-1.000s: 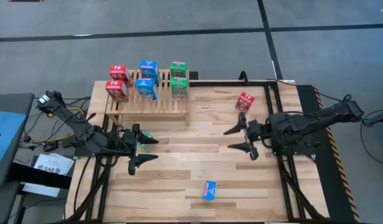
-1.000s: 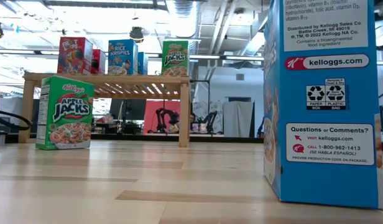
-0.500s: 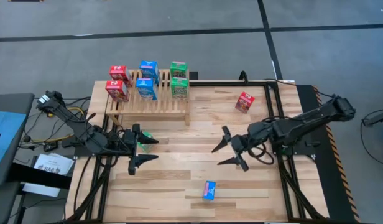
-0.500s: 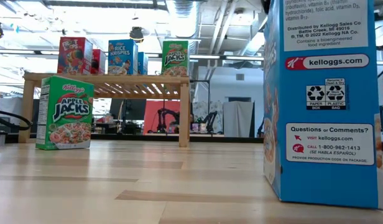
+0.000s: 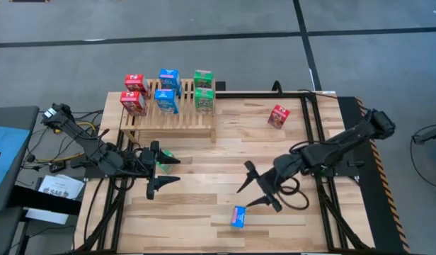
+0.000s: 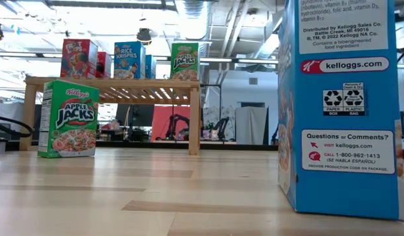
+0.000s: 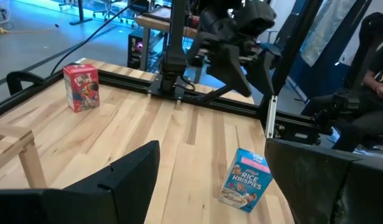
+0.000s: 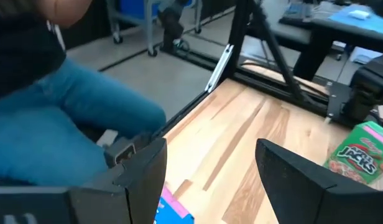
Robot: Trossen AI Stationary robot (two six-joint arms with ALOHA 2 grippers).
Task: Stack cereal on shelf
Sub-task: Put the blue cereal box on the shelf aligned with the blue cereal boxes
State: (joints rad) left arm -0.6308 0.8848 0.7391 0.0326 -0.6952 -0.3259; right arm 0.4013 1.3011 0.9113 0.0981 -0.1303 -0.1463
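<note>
blue box (image 6: 340,105) close, rt | green box (image 6: 69,118) by shelf (image 6: 110,83) leg

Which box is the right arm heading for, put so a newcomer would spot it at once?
Start at the wooden shelf at the table's far side, then cross the planks to the near edge. There a lone blue cereal box stands just beside the right gripper, whose jaws are open. The other blue boxes sit on the shelf; this one is on the table.
</note>
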